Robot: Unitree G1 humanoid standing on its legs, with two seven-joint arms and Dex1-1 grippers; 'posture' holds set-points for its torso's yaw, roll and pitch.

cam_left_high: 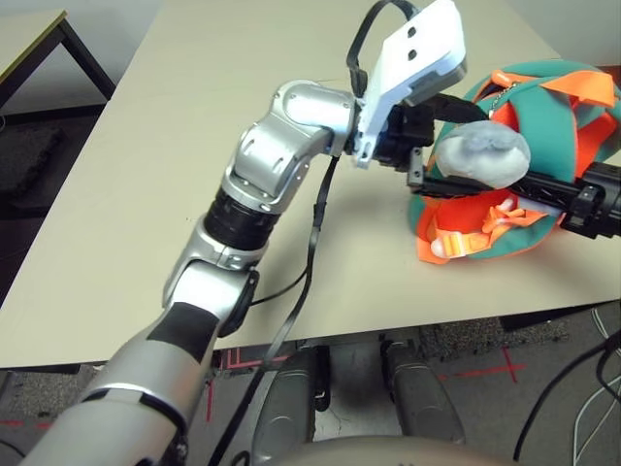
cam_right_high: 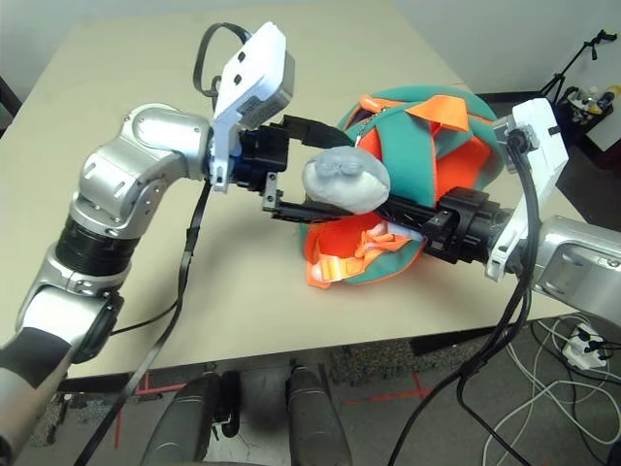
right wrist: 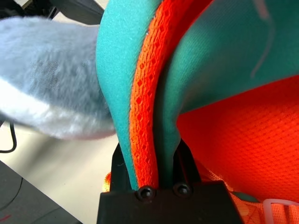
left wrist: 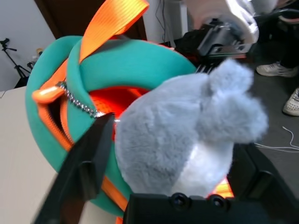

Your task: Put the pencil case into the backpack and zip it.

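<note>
The teal and orange backpack lies on the table at my right, its orange back panel and shoulder straps facing me. Its grey round plush tag is in front of the back panel. My left gripper is open, one finger above the plush tag and one below it. My right gripper reaches in from the right and is shut on the backpack's teal and orange shoulder strap just under the tag. The pencil case is hidden.
The beige table ends close in front of the backpack. A second table stands at the far left. Cables lie on the floor at the right, and a person's shoes stand beyond the table.
</note>
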